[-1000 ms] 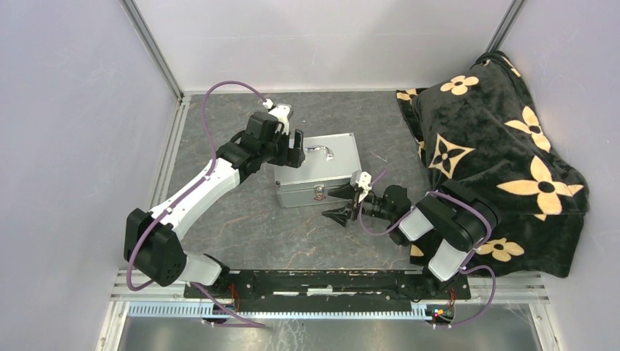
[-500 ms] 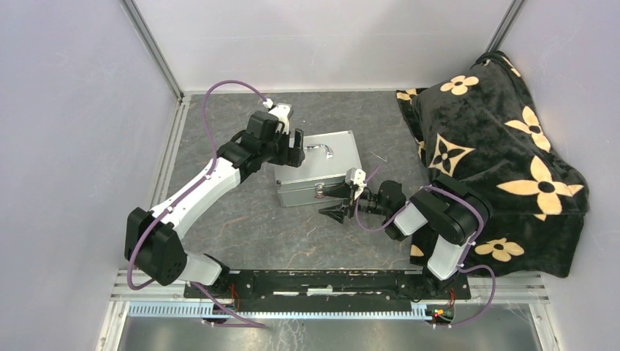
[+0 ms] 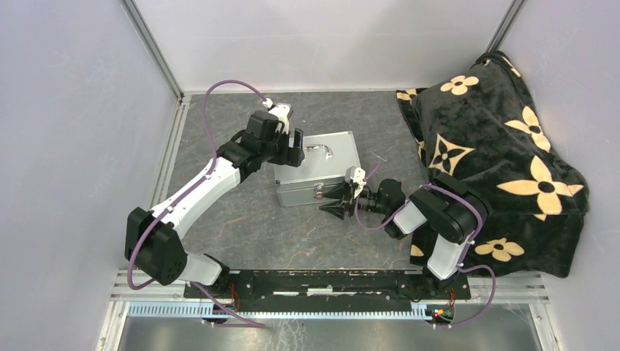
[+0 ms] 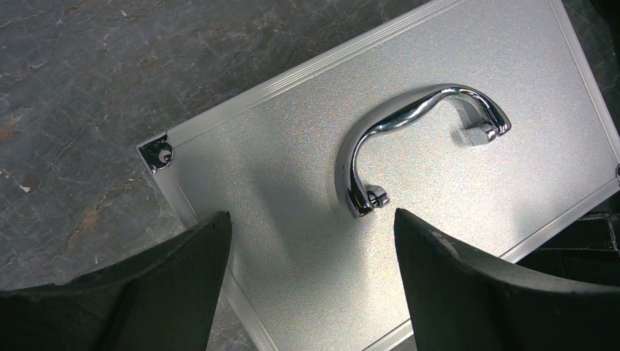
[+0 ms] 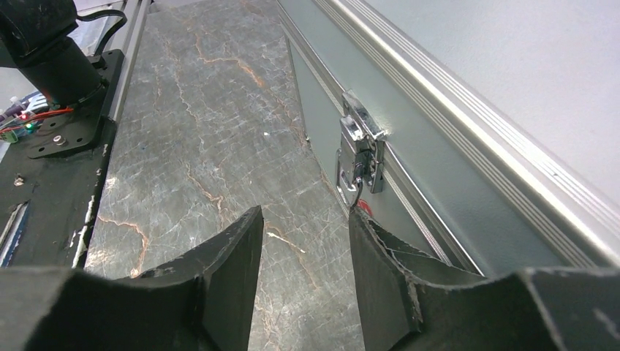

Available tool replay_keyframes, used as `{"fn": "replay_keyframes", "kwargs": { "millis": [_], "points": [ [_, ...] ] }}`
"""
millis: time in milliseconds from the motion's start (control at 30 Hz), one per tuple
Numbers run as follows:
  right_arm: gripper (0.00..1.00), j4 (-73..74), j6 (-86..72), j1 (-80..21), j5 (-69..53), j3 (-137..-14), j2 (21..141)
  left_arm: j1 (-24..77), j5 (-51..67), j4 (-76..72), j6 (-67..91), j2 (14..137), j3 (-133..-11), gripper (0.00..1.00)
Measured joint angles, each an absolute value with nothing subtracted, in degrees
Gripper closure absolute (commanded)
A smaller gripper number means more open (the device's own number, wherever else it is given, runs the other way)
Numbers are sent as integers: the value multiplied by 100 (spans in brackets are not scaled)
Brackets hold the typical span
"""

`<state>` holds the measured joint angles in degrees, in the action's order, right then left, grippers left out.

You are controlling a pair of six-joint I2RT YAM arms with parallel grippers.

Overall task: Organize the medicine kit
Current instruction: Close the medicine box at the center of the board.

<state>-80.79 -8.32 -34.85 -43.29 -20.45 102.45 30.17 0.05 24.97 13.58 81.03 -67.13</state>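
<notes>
The medicine kit (image 3: 327, 172) is a silver metal case lying on the dark marble table with its lid closed. Its chrome handle (image 4: 409, 139) sits on the textured lid (image 4: 292, 183). My left gripper (image 3: 296, 148) hovers over the lid's left end, open wide (image 4: 311, 230), with nothing between the fingers. My right gripper (image 3: 335, 202) is low at the case's front wall (image 5: 439, 205), beside the latch (image 5: 363, 145). It is open with a narrow gap (image 5: 305, 218) and only tabletop between the fingers. One fingertip (image 5: 360, 219) is right at the latch's lower end.
A black blanket with cream flowers (image 3: 497, 153) covers a bulky heap at the right, close behind the right arm. Pale walls and aluminium posts (image 3: 153, 51) enclose the table. The arms' base rail (image 3: 322, 281) runs along the near edge.
My right gripper is still at the case's front by the latch, and its jaws have narrowed. The left arm and the case have not moved.
</notes>
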Motion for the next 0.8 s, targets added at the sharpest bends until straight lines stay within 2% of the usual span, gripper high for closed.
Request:
{"fn": "replay_keyframes", "kwargs": {
  "millis": [267, 367, 800],
  "points": [
    [52, -7990, -823, -3487, -4351, -2045, 10243, 3017, 3, 2499, 1352, 8108, -6713, 13],
    [46, -7944, -803, -3487, -4353, -2045, 10243, 3017, 5, 2502, 1321, 8108, -6716, 13],
    [39, -7487, -458, -3538, -4027, -2038, 10141, 3017, 5, 2493, 1243, 8136, -6731, 13]
  ]
}}
